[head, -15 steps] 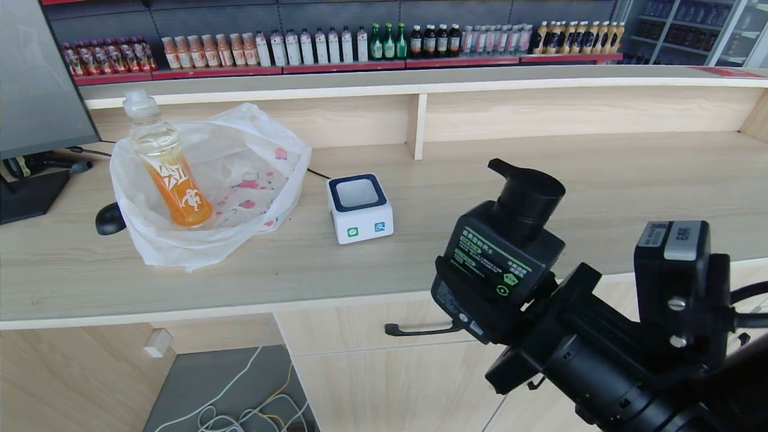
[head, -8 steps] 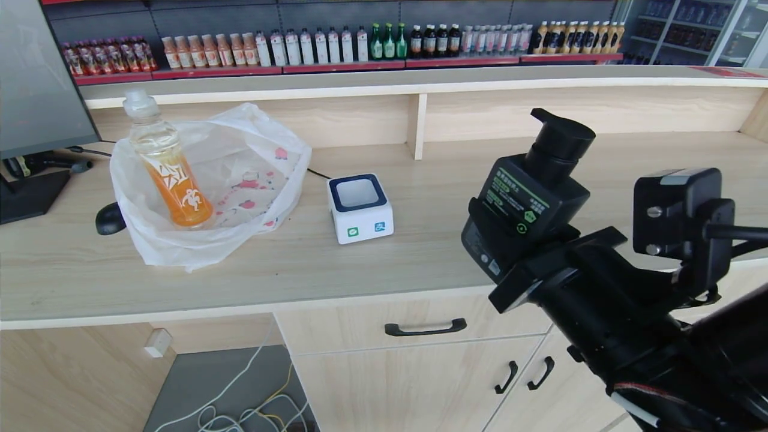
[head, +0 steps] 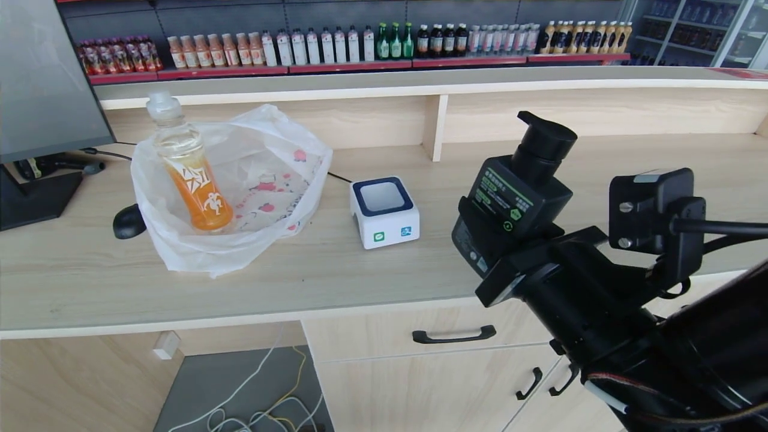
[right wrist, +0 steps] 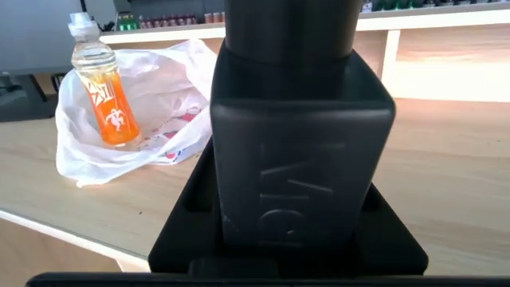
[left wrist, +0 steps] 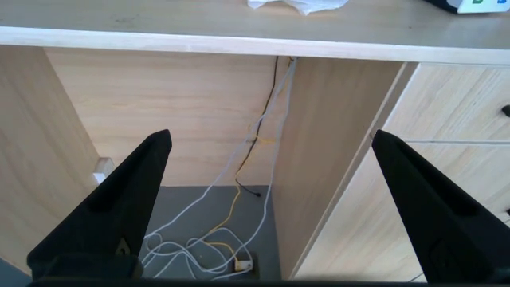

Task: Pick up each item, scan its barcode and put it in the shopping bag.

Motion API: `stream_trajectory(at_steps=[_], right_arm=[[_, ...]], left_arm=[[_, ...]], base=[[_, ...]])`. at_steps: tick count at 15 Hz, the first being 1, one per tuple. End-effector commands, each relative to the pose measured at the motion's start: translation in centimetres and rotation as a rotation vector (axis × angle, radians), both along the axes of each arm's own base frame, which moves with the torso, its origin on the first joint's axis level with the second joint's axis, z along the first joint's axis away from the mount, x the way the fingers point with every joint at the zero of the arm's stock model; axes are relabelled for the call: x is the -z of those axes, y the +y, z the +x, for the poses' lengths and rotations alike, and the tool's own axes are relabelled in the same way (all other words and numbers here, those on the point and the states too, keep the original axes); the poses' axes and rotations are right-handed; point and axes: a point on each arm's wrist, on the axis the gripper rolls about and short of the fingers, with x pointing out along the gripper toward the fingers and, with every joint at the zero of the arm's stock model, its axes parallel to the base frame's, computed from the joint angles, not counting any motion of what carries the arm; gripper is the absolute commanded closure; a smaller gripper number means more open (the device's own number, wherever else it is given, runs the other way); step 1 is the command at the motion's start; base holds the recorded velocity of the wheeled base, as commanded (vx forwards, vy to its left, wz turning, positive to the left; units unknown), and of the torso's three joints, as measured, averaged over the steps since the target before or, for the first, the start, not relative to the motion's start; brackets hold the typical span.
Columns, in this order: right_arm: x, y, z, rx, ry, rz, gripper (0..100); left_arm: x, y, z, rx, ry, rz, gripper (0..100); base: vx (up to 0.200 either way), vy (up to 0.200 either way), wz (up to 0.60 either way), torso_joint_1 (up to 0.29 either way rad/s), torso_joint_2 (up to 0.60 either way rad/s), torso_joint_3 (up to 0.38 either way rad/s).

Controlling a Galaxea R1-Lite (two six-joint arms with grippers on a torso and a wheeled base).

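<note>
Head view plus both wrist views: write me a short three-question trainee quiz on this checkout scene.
1. True or false: the orange drink bottle stands inside the shopping bag.
2. The right tool holds: A) a black pump bottle, B) a green bottle, C) nothing.
3. Is the left tool open or shut?
Key: 1 true; 2 A; 3 open.

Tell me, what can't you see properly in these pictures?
- Black bottle: base, head view, hidden inside the right gripper; label print too small.
- Scanner: left wrist view, cut off by the top edge.
- Bag: its bottom, head view, hidden by crumpled plastic; left wrist view, cut off by the top edge.
- Shelf bottles: head view, too small to tell apart.
</note>
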Motion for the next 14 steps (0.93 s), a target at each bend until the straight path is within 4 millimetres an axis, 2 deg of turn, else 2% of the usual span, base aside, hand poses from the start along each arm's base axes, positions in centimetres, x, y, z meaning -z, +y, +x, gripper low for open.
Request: stream_trajectory(at_steps=[1, 4, 10, 14], right_arm=[[-0.5, -0.5, -0.4, 0.000, -0.011, 0.014, 100], [-0.2, -1.1, -0.9, 0.000, -0.001, 0.000, 100], [-1.1, -2.6, -2.0, -0.003, -0.024, 0.029, 100], [-1.1, -3.3, -2.8, -0.008, -0.024, 0.028, 100]], left_arm=[[0.0, 0.0, 0.0, -0.001, 0.000, 0.001, 0], [0.0, 0.0, 0.0, 0.001, 0.000, 0.001, 0], [0.0, 0.0, 0.0, 0.001, 0.000, 0.001, 0], [0.0, 0.0, 0.0, 0.001, 0.000, 0.001, 0]], base=[[0.000, 0.200, 0.00, -0.017, 0.00, 0.007], [0.000, 0.200, 0.00, 0.001, 0.00, 0.006], [0.000, 0.200, 0.00, 0.002, 0.00, 0.002], [0.000, 0.000, 0.00, 0.000, 0.00, 0.000]])
